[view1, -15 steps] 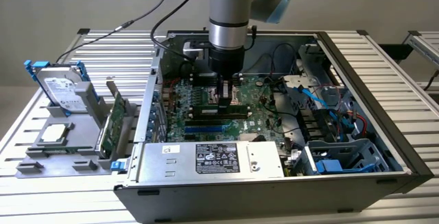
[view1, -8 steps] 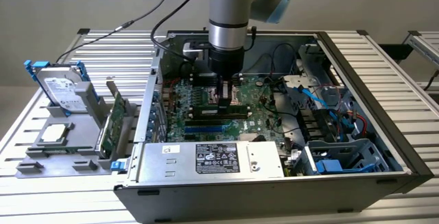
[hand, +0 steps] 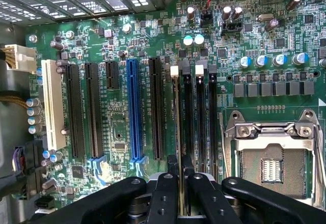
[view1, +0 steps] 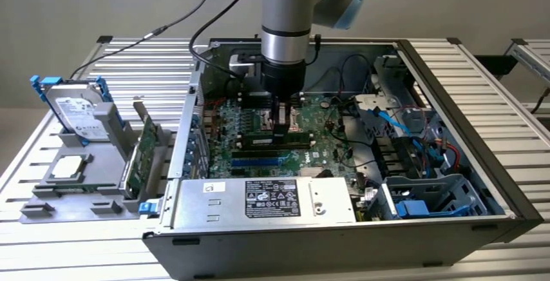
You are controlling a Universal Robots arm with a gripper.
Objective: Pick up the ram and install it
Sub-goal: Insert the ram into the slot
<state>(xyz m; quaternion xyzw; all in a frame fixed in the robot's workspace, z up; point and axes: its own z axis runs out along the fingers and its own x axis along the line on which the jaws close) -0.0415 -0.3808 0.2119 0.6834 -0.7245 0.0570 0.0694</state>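
The ram (hand: pixel 177 113) shows edge-on in the wrist view as a thin green strip. It runs along the outermost black memory slot (hand: pixel 187 112), the one next to the expansion slots. My gripper (hand: pixel 180 160) is shut on its middle, one black finger (hand: pixel 167 188) on each face. I cannot tell whether the ram is seated in the slot or just above it. In the exterior view the gripper (view1: pixel 282 129) reaches straight down into the open computer case (view1: pixel 481 165), over the middle of the green motherboard (view1: pixel 326 145).
An open CPU socket (hand: pixel 270 158) lies beside the memory slots, with a blue expansion slot (hand: pixel 133 107) and a white one (hand: pixel 51 107) on the other side. Case walls, a power supply (view1: pixel 266 198), a drive cage (view1: pixel 429 197) and loose cables surround the arm. Outside stand a hard drive (view1: pixel 77 110) and a green card (view1: pixel 142 155).
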